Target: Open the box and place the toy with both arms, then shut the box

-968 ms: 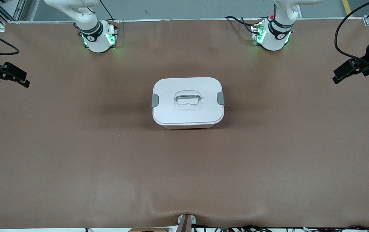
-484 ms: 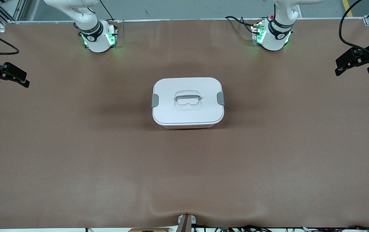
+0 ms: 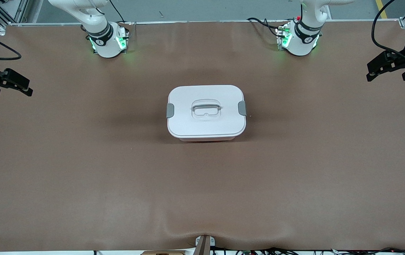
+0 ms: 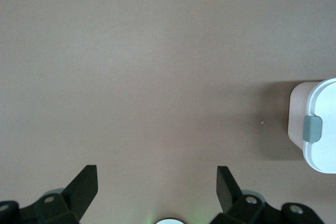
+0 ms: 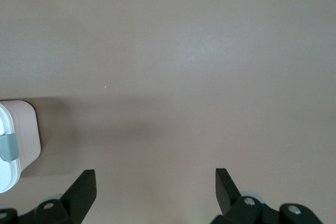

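Note:
The box (image 3: 206, 112) stands mid-table with its white lid on, its grey centre handle (image 3: 206, 107) flat and both grey side clips down. Its pink wall and one clip show in the left wrist view (image 4: 314, 128) and in the right wrist view (image 5: 10, 145). The toy is out of view. My left gripper (image 3: 373, 72) is open and empty, up over the left arm's end of the table; its fingers stand wide apart in its wrist view (image 4: 156, 178). My right gripper (image 3: 25, 88) is open and empty over the right arm's end of the table, also shown in its wrist view (image 5: 155, 180).
The brown table cover (image 3: 117, 177) is bare around the box. The two arm bases (image 3: 107, 42) (image 3: 300, 39) stand farther from the front camera than the box. A small bracket (image 3: 204, 244) sits at the table's near edge.
My left gripper has turned a little but has barely moved from its place. The right gripper and the box have not moved.

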### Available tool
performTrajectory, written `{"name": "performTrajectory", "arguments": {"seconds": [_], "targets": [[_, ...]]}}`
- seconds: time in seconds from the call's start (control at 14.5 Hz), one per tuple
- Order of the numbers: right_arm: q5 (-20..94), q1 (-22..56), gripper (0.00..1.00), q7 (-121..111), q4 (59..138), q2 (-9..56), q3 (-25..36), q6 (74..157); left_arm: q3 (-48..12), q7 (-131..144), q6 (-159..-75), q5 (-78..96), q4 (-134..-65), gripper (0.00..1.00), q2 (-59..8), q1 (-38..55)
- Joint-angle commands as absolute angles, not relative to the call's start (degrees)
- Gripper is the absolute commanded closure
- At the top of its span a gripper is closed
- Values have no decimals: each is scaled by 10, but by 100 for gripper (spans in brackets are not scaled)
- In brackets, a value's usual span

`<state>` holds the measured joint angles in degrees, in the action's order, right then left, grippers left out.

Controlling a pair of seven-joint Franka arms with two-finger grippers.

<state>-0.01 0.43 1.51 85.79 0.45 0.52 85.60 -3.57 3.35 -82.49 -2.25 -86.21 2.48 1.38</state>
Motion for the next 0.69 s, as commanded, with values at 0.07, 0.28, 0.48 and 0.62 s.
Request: {"name": "performTrajectory", "arguments": {"seconds": [0.07, 0.28, 0.48, 0.62], "targets": [[-6, 0, 0, 19, 853, 3, 0, 850, -35, 25, -830, -21, -868, 0, 27, 11], [-6, 0, 0, 19, 853, 3, 0, 851, -35, 26, -837, -21, -869, 0, 26, 11], [-6, -1, 0, 19, 853, 3, 0, 850, -37, 28, -837, -22, -870, 0, 25, 11], [-6, -1, 0, 19, 853, 3, 0, 850, -37, 28, -836, -22, -870, 0, 25, 11]]}}
